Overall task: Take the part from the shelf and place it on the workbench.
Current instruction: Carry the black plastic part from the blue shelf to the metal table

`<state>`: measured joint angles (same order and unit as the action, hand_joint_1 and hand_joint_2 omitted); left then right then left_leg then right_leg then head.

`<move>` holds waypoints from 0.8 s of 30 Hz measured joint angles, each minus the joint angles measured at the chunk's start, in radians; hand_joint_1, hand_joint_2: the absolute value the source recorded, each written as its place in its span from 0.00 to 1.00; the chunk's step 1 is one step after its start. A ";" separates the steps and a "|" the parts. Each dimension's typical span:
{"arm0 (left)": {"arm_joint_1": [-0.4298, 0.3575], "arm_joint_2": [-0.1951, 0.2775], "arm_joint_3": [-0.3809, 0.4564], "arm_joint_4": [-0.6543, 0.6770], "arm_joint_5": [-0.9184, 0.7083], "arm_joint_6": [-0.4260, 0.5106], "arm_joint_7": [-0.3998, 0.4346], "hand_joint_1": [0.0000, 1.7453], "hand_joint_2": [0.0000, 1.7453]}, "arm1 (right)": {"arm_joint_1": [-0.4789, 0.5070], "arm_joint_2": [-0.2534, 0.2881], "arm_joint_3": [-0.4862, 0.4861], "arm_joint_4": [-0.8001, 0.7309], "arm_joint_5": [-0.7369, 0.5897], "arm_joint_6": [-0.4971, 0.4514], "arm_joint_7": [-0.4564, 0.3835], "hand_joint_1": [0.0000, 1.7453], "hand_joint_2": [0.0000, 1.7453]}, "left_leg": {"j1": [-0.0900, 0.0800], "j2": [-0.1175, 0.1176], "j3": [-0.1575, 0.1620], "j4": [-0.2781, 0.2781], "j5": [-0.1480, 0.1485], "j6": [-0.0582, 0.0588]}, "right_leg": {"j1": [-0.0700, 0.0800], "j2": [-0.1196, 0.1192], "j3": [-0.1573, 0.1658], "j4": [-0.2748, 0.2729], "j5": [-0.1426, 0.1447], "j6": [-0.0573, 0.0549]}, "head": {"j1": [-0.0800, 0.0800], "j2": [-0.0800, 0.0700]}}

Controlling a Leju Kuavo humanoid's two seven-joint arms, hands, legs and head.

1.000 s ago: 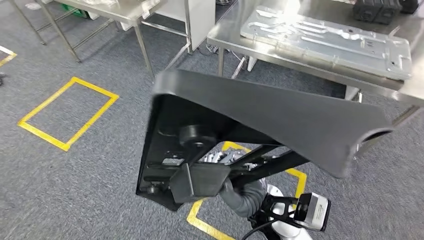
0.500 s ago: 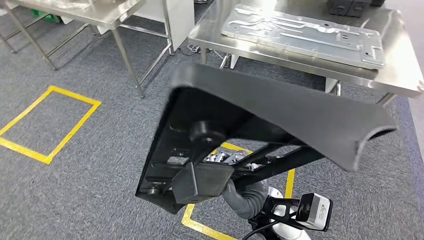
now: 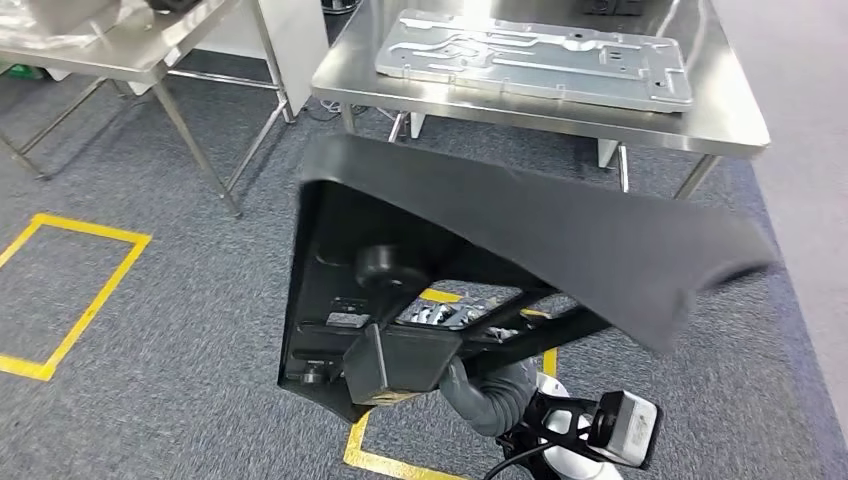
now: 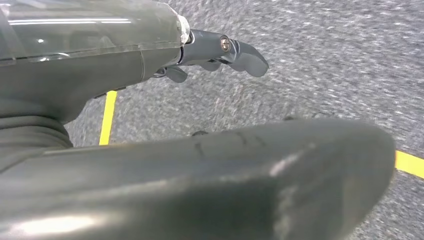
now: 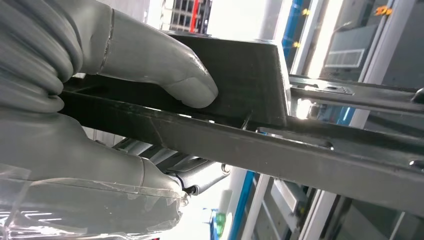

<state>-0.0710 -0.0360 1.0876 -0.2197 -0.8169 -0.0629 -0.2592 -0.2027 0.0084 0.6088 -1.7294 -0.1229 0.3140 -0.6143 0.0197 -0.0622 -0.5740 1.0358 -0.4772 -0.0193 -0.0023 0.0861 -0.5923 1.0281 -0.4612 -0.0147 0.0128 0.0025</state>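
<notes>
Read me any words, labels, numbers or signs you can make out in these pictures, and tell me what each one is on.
No text can be read in any view.
A small pale label on the underside of the large black moulded part: too small and blurred to read.
Yellow tape outlines on the grey carpet: plain floor markings, no lettering.
The silver stamped metal plate on the steel workbench: no legible marks.

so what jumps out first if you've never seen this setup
The big black part, held up mid-frame by the right hand, which grips its frame. Beyond it stands a steel workbench bearing a grey metal plate. Yellow tape squares mark the grey carpet.
</notes>
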 joint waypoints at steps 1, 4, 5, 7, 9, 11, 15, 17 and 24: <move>0.000 0.001 0.000 0.000 0.000 0.000 0.000 0.00 0.00 | 0.001 0.000 -0.001 -0.003 0.003 -0.003 -0.002 1.00 1.00 | -0.001 -0.006 0.003 -0.007 -0.004 0.004 | -0.002 0.010 -0.004 0.001 0.001 0.006 | 0.000 0.000; -0.002 0.001 0.000 0.000 0.000 0.000 -0.001 0.00 0.00 | 0.006 -0.002 -0.005 -0.012 0.014 -0.012 -0.010 1.00 1.00 | 0.000 0.023 0.010 -0.021 0.005 0.022 | -0.003 0.006 -0.011 0.008 -0.002 0.025 | 0.001 0.000; -0.003 0.001 0.000 0.000 0.000 0.000 -0.001 0.00 0.00 | 0.006 -0.002 -0.006 -0.016 0.018 -0.014 -0.014 1.00 1.00 | 0.002 0.034 0.013 -0.027 0.008 0.029 | -0.002 -0.016 -0.023 0.033 -0.018 0.030 | 0.003 0.000; -0.002 0.001 0.000 0.000 -0.001 0.000 -0.003 0.00 0.00 | 0.007 -0.004 -0.008 -0.020 0.027 -0.018 -0.020 1.00 1.00 | 0.002 0.056 0.017 -0.032 0.008 0.037 | -0.003 -0.064 -0.079 0.144 -0.077 0.039 | 0.006 0.000; -0.001 0.002 0.000 0.000 -0.001 -0.001 -0.003 0.00 0.00 | 0.010 -0.006 -0.010 -0.022 0.034 -0.022 -0.025 1.00 1.00 | 0.002 0.079 0.017 -0.032 0.006 0.038 | -0.009 -0.077 -0.142 0.260 -0.117 0.046 | 0.006 0.000; -0.001 0.002 0.000 0.000 -0.002 -0.004 -0.004 0.00 0.00 | 0.013 -0.010 -0.012 -0.022 0.038 -0.025 -0.027 1.00 1.00 | 0.002 0.102 0.021 -0.031 0.001 0.035 | -0.014 -0.085 -0.138 0.244 -0.084 0.050 | 0.006 0.000; -0.003 0.002 0.000 0.000 -0.004 -0.005 -0.005 0.00 0.00 | 0.014 -0.013 -0.013 -0.031 0.042 -0.027 -0.028 1.00 1.00 | -0.004 0.135 0.036 -0.029 -0.014 0.017 | -0.004 -0.152 -0.018 0.006 0.015 0.035 | 0.005 0.000; -0.004 0.002 0.000 0.000 -0.004 -0.005 -0.006 0.00 0.00 | 0.014 -0.015 -0.014 -0.034 0.043 -0.027 -0.030 1.00 1.00 | -0.007 0.151 0.042 -0.032 -0.018 0.006 | 0.002 -0.144 -0.015 -0.007 0.015 0.025 | 0.005 0.000; -0.001 0.005 0.006 0.000 -0.008 -0.022 0.014 0.00 0.00 | 0.010 -0.016 -0.014 -0.035 0.063 -0.031 -0.027 1.00 1.00 | 0.001 0.072 -0.081 0.230 -0.149 -0.015 | -0.003 -0.093 -0.006 -0.018 0.017 -0.011 | -0.002 0.000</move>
<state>-0.0725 -0.0315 1.0933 -0.2197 -0.8250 -0.0853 -0.2451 -0.1932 -0.0073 0.5947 -1.7645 -0.0602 0.2827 -0.6409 0.0204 0.0096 -0.6546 1.2653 -0.6258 -0.0341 -0.0048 -0.0070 -0.5988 1.0102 -0.4444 -0.0256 0.0113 0.0027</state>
